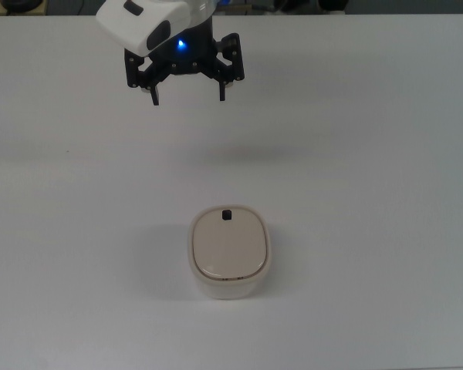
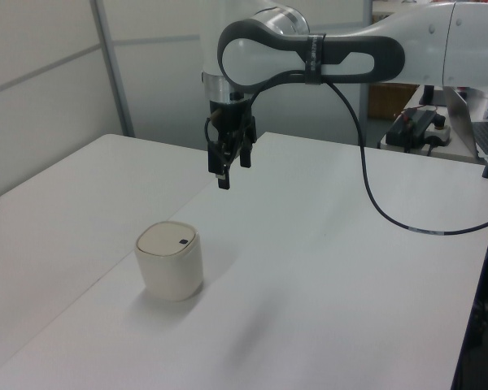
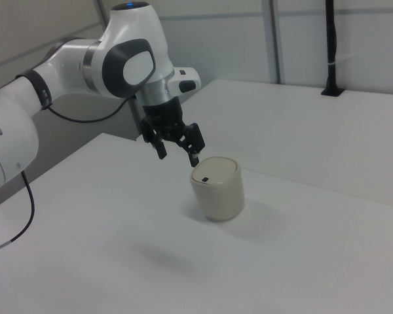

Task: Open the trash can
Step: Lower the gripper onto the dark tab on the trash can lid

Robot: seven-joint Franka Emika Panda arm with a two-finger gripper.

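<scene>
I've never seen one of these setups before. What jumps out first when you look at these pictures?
The big white robot arm stands out first, reaching over the white table, its black end effector hanging open in the air with a blue light glowing above it. Next comes the only thing on the table: a small cream trash can with its lid shut and a black button on the edge nearest the arm.

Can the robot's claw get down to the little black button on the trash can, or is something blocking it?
Probably yes. The gripper hangs open in the air, apart from the trash can. The black button sits uncovered on the lid's edge nearest the arm, and only bare table lies between them.
</scene>
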